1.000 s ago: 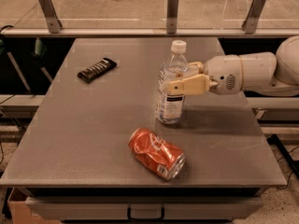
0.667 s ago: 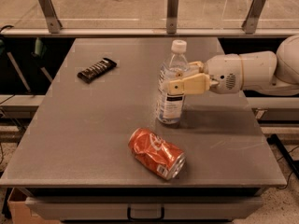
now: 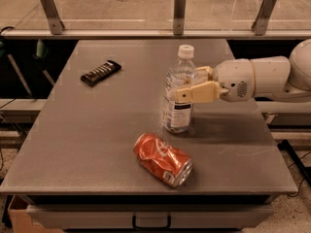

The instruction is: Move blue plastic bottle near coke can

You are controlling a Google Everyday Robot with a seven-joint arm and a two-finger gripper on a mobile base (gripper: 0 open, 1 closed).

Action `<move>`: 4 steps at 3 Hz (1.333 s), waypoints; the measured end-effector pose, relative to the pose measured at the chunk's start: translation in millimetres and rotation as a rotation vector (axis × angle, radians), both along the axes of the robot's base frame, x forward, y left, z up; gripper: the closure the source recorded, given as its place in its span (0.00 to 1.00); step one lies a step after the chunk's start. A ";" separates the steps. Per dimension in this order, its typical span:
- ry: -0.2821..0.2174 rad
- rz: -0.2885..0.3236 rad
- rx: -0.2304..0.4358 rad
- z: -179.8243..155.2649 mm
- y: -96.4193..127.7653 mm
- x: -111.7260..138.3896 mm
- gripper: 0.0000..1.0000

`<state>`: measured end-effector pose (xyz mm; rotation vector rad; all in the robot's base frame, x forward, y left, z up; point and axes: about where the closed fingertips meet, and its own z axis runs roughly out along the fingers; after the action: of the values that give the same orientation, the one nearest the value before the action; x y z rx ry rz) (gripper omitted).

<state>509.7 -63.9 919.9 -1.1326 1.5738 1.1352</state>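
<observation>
Our end effector [image 3: 188, 84] reaches in from the right, closed around the blue plastic bottle [image 3: 178, 111] at mid-body. We judge a jerky release could topple this tall bottle, or nudge the coke can [image 3: 163, 159] into rolling. Within that grip the bottle stands upright on the counter [image 3: 87, 135], the can lying just in front.

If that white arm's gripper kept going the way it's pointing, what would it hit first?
The bottle: the gripper, pointing toward the picture's left, is closed around it. The can lies nearer the camera, seemingly off that line.
</observation>
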 end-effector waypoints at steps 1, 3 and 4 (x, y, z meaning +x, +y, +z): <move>0.000 0.000 0.000 0.2 0.0 0.0 0.13; -0.100 0.058 -0.022 -19.0 4.8 -24.2 0.00; -0.128 0.067 -0.029 -25.0 4.3 -26.9 0.00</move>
<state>482.8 -59.5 894.9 -1.2604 1.4676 1.0648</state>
